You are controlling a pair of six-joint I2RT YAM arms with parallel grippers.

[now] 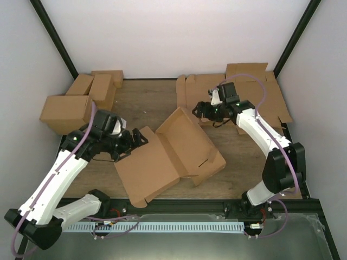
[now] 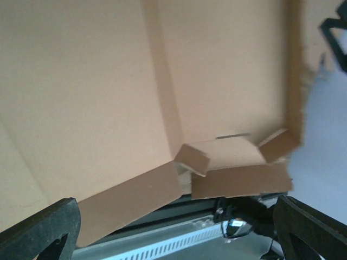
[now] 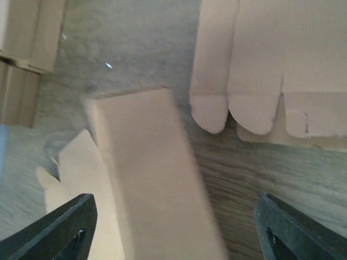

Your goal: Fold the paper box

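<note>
Flanking the paper box (image 1: pixel 162 162), left claw (image 1: pixel 140 137) and right claw (image 1: pixel 198 112) both gape open, gripping nothing. Probably stationed at its opposite edges to lift flaps.

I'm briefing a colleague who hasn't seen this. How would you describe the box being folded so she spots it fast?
On the wooden table, look to the middle. The paper box lies there, one brown piece opened out with raised flaps. The cartons at far left are closed and the sheets at far right lie flat; only this is half folded.
</note>
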